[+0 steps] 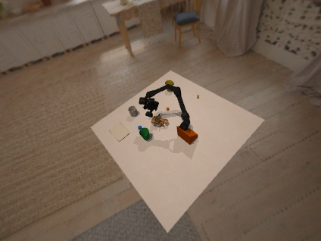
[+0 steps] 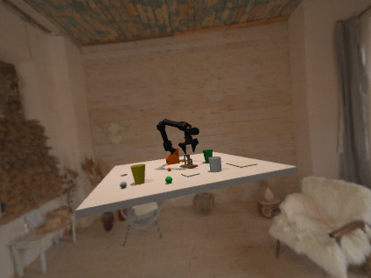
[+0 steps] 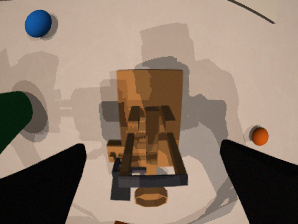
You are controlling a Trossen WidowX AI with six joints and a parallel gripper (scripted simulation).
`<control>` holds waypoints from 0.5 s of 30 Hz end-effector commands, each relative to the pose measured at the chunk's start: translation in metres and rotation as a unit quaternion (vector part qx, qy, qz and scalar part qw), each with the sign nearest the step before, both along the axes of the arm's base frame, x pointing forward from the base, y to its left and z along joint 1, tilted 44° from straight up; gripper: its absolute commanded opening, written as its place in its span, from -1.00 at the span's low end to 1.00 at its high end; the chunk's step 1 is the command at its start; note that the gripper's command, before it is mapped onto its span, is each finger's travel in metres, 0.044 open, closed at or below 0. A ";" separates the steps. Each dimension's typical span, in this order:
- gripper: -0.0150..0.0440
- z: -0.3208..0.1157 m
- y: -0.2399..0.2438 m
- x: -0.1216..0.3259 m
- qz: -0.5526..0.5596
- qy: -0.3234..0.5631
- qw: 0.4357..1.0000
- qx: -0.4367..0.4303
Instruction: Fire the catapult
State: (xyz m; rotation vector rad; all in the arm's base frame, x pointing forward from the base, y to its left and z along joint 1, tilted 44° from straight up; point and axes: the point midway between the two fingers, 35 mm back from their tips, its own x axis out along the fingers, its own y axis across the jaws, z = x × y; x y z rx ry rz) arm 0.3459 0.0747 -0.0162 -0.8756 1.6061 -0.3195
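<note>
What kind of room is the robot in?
It looks like a living room in someone's home, maybe a rustic one. You can see a fluffy armchair, long curtains and a wooden chair with a blue cushion.

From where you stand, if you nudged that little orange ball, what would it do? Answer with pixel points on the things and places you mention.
The orange ball [image 1: 167, 108] [image 2: 169, 169] [image 3: 260, 136] would probably roll away readily, being round with nothing around it to stop it. It looks small beside the catapult [image 1: 160, 121] [image 2: 189, 166] [image 3: 150, 95], so a light push might suffice.

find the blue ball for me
In the wrist view, the blue ball lies at the upper left; in the top view it sits right beside the green cup.
</note>
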 end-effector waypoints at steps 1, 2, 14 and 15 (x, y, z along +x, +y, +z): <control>1.00 0.005 0.002 -0.002 0.001 -0.005 1.000 0.000; 1.00 -0.001 -0.003 -0.001 0.001 -0.005 1.000 0.000; 1.00 -0.031 -0.032 -0.001 0.001 -0.005 1.000 -0.001; 1.00 -0.033 -0.033 -0.001 0.001 -0.005 1.000 -0.001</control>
